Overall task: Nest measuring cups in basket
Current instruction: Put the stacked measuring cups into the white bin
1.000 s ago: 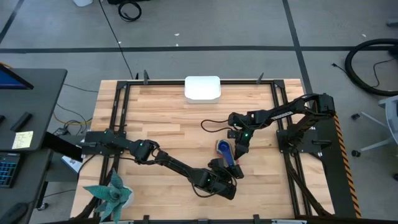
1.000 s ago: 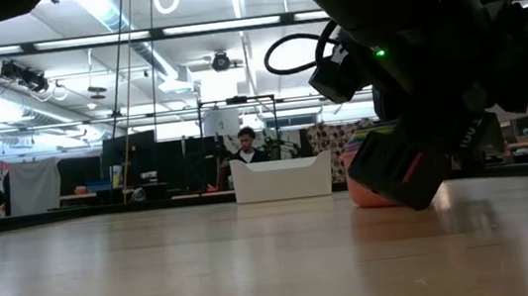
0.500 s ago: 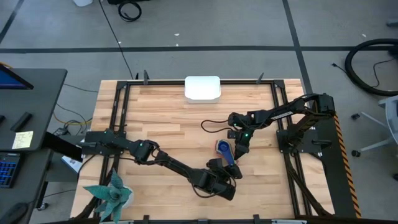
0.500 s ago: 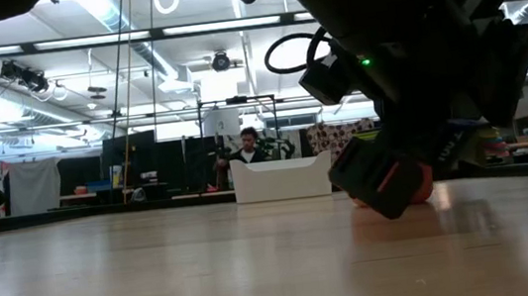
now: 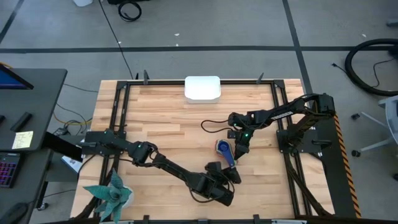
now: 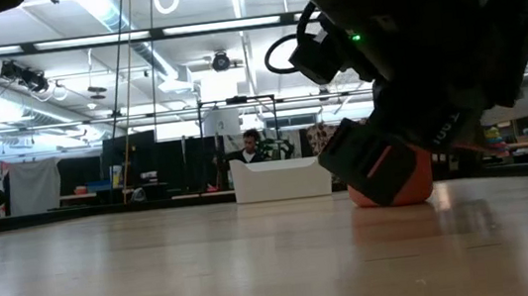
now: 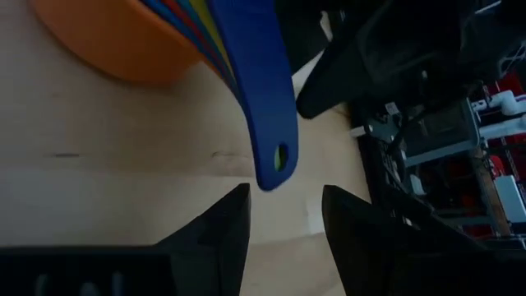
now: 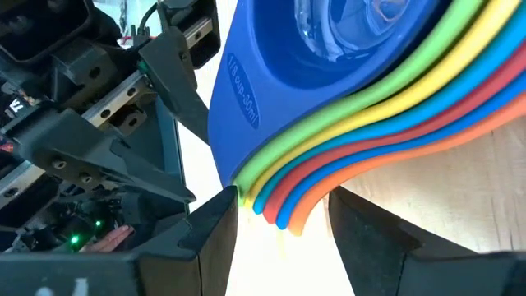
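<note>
Stacked measuring cups (image 5: 223,148) on the table — white basket (image 5: 203,88) far off

The cups sit nested in one stack, dark blue on top, then green, yellow, light blue, red, orange — handles fanned together, right between the two grippers. The basket stands at the table's far edge, well apart from both.

I see smooth, glossy plastic measuring cups (image 8: 345,123) on a matt, pale wood-plank desk (image 5: 161,118).
</note>
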Controlling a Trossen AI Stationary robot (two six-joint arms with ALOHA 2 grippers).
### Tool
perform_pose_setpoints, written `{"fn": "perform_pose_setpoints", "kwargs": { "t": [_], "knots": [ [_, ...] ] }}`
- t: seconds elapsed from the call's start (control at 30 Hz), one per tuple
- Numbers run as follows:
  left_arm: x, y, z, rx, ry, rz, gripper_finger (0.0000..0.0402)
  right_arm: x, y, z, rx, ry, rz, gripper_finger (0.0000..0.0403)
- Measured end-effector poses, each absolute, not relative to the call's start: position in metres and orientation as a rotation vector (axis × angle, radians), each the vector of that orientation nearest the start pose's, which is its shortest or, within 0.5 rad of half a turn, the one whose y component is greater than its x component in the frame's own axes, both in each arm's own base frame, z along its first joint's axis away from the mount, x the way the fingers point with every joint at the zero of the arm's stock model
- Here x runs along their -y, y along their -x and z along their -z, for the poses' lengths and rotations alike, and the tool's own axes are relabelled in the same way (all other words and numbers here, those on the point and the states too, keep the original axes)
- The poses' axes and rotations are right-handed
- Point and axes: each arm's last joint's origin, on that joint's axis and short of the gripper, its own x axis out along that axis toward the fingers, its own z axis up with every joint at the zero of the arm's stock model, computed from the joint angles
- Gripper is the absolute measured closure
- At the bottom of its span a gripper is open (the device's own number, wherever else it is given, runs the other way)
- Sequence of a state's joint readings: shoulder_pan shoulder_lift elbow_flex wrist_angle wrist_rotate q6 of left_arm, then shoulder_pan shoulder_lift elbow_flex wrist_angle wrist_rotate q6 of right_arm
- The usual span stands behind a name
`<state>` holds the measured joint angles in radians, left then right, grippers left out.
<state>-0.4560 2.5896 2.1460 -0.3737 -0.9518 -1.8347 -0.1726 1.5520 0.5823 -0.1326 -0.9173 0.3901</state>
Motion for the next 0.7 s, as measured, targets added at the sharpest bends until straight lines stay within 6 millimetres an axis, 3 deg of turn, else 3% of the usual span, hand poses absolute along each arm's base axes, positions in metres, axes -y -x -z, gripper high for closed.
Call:
{"fn": "perform_pose_setpoints", "kwargs": {
  "t": [0.3,0.7],
  "knots": [
    [0.215,-0.504,-0.129,0.021,1.139,-0.862,0.0246,0.019,-0.242,-0.123,-1.102,-0.927,-0.48,0.0208],
    [0.189,-0.519,-0.131,-0.017,1.123,-0.853,0.0246,0.019,-0.242,-0.123,-1.098,-0.924,-0.48,0.0208]
  ]
}}
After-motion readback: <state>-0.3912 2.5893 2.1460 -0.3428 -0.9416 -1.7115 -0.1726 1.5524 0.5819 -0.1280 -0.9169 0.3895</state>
